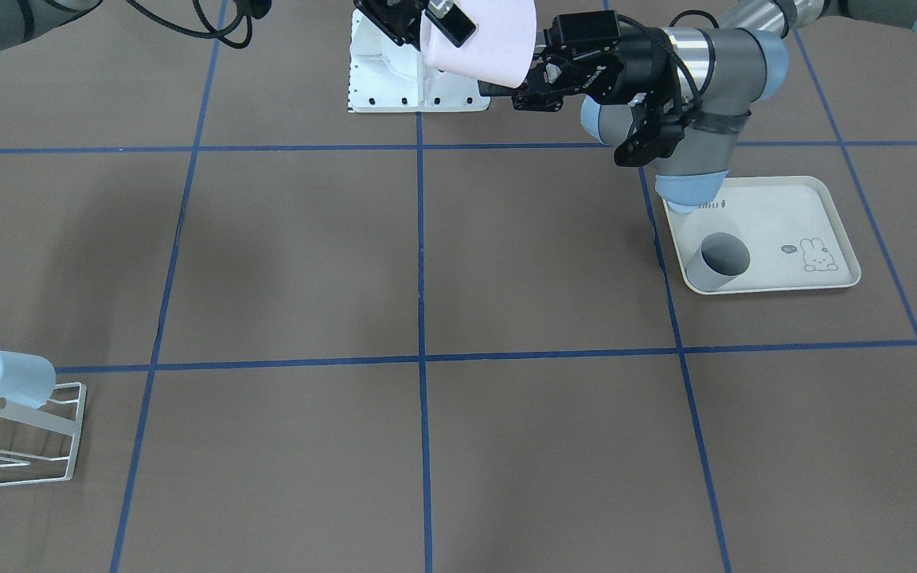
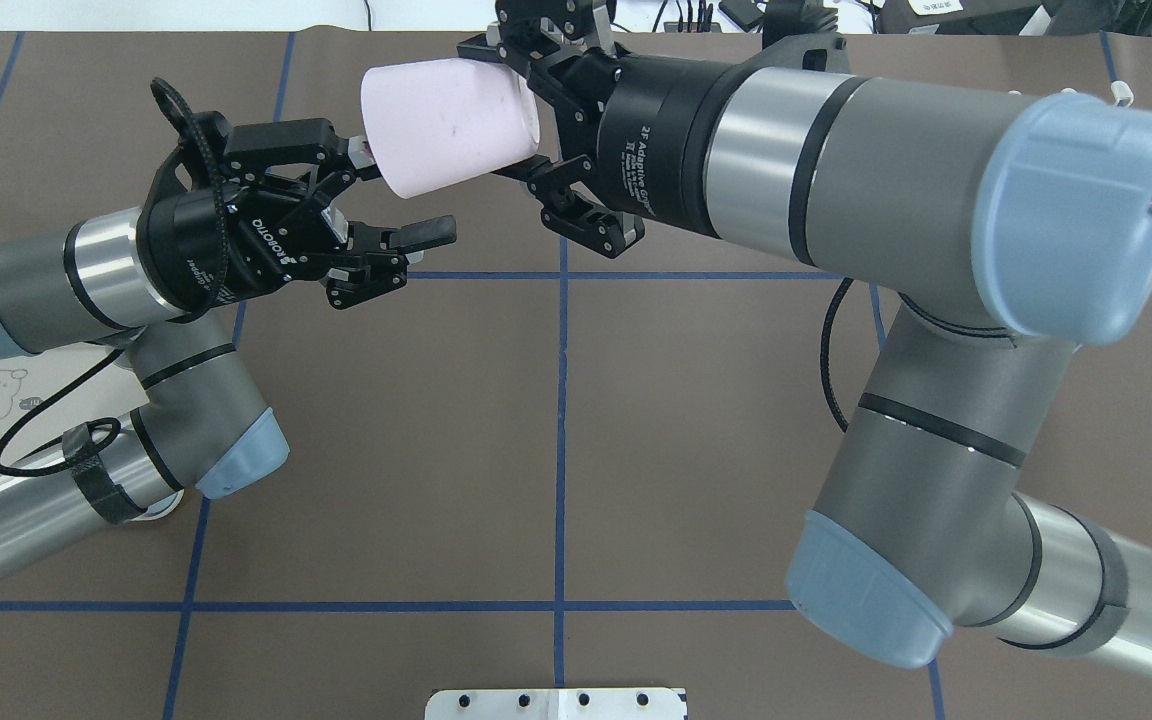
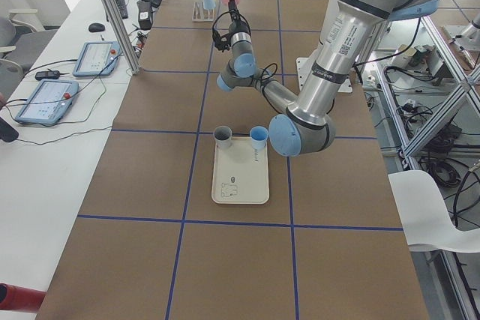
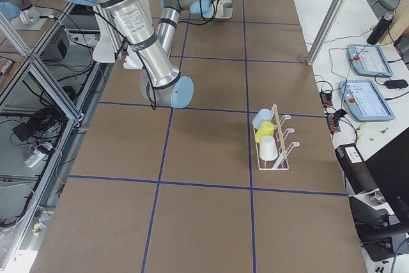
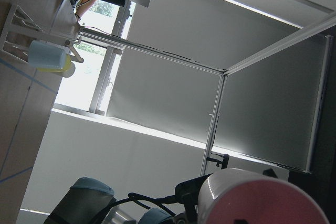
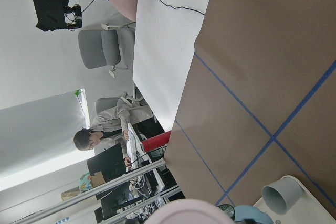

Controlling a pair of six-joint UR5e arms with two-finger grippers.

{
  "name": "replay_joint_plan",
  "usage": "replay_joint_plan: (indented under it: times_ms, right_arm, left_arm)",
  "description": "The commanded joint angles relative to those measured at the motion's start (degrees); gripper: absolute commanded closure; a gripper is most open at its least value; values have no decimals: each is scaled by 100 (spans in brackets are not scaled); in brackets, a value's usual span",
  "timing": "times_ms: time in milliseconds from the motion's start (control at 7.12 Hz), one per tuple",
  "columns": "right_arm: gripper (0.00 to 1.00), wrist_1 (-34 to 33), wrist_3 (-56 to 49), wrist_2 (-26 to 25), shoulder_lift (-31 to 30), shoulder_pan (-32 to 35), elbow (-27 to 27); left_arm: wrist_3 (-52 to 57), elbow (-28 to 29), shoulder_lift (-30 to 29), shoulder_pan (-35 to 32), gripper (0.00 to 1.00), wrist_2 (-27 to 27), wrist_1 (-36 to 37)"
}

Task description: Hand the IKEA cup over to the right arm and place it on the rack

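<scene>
The pale pink IKEA cup (image 2: 446,125) hangs on its side above the table, also seen in the front view (image 1: 482,40). My right gripper (image 2: 526,110) is shut on its closed end. My left gripper (image 2: 401,195) is open at the cup's open rim end, with one finger (image 2: 431,232) clear below the cup and the other close to its rim. The white wire rack (image 1: 21,434) with a wooden dowel stands far off at the table's end. It shows in the right side view (image 4: 275,151) holding a blue, a yellow and a white cup.
A cream tray with a rabbit drawing (image 1: 777,219) lies under my left arm's elbow and holds a grey cup (image 1: 717,261). The left side view shows a blue cup (image 3: 259,136) on it too. A white mounting plate (image 1: 419,87) sits at the robot's base.
</scene>
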Motion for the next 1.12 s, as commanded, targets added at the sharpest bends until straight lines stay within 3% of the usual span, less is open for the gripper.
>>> replay_joint_plan:
  times_ms: [0,281,702,983]
  right_arm:
    - [100,-58,-119,16,-204,213,-8]
    - [100,-145,-1054,16,-660,468,-8]
    - [100,-2048,-4212,16,-610,1153,-87]
    - [100,-2062,-5012,408,-627,1679,-647]
  left_arm:
    - [76,40,36,-24,31,7,-4]
    - [76,66,63,-59,31,16,5]
    - [76,93,54,-50,31,25,5]
    - [76,102,63,-76,31,25,5]
